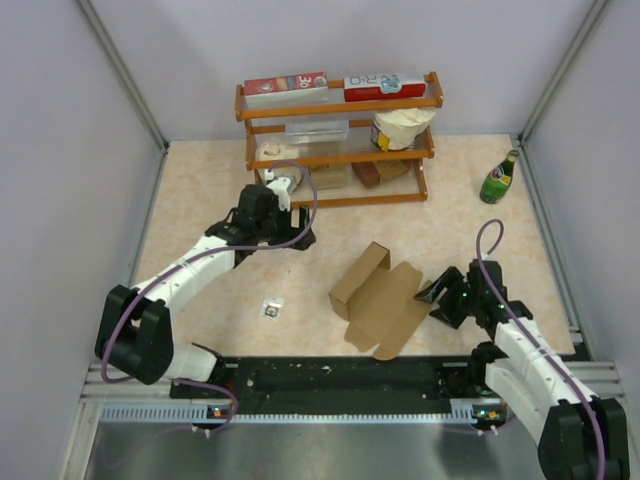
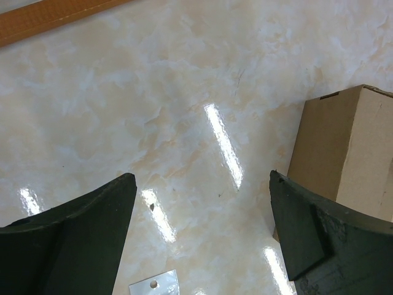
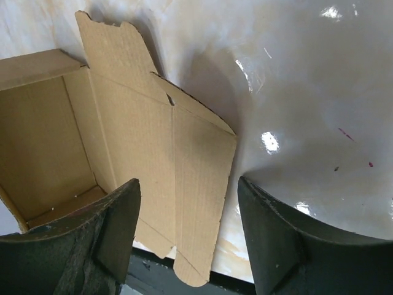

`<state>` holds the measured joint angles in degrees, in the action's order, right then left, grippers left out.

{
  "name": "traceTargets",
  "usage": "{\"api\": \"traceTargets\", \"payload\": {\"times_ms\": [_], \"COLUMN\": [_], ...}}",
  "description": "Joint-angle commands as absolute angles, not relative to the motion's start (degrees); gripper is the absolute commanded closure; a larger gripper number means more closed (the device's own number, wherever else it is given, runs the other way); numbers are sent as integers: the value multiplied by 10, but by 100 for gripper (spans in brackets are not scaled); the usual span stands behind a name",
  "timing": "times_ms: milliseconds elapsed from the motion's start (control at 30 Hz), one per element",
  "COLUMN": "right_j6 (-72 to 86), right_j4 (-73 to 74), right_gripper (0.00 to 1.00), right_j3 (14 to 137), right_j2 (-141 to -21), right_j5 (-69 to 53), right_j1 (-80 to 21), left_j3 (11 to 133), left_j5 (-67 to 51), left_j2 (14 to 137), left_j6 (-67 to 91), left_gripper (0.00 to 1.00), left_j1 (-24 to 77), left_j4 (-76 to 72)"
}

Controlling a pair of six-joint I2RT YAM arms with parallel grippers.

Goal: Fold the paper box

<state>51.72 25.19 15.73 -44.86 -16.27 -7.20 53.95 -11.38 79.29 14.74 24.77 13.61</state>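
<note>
The paper box (image 1: 380,297) is plain brown cardboard lying in the middle of the table. Its tray part stands up on the left and its lid flap lies flat toward the right. My right gripper (image 1: 437,297) is at the flap's right edge. In the right wrist view the flap (image 3: 184,160) lies between the spread fingers of that gripper (image 3: 187,183), which stands open and grips nothing. My left gripper (image 1: 290,236) hovers behind and to the left of the box, near the shelf. Its jaws (image 2: 199,178) are open over bare table, with the box's wall (image 2: 347,147) to their right.
A wooden shelf (image 1: 340,150) at the back holds red-and-white cartons, a clear tray and bowls. A green bottle (image 1: 499,178) stands at the back right. A small white tag (image 1: 272,308) lies left of the box. A black rail (image 1: 340,375) runs along the near edge.
</note>
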Motion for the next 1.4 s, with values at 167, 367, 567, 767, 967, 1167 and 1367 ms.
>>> {"api": "traceTargets", "payload": {"times_ms": [167, 367, 567, 767, 967, 1167, 1367], "right_j6": [498, 497, 487, 487, 484, 475, 461], "right_j4": [207, 135, 128, 106, 88, 88, 103], "right_gripper": [40, 49, 59, 68, 71, 95, 100], "right_j3": [82, 44, 37, 27, 26, 41, 76], "right_j2": [-461, -426, -384, -359, -348, -349, -350], "right_j5": [-165, -194, -196, -204, -213, -208, -216], "right_j1": [-71, -71, -71, -72, -71, -71, -71], "left_j3": [534, 528, 527, 529, 529, 529, 534], "left_j5": [-132, -135, -140, -148, -147, -149, -148], "left_j2": [796, 799, 802, 808, 809, 810, 810], "left_j6": [151, 151, 149, 150, 146, 145, 140], "left_gripper": [7, 8, 8, 8, 8, 8, 9], "left_j1": [245, 245, 245, 245, 245, 245, 245], "left_j4": [105, 103, 102, 101, 104, 105, 109]}}
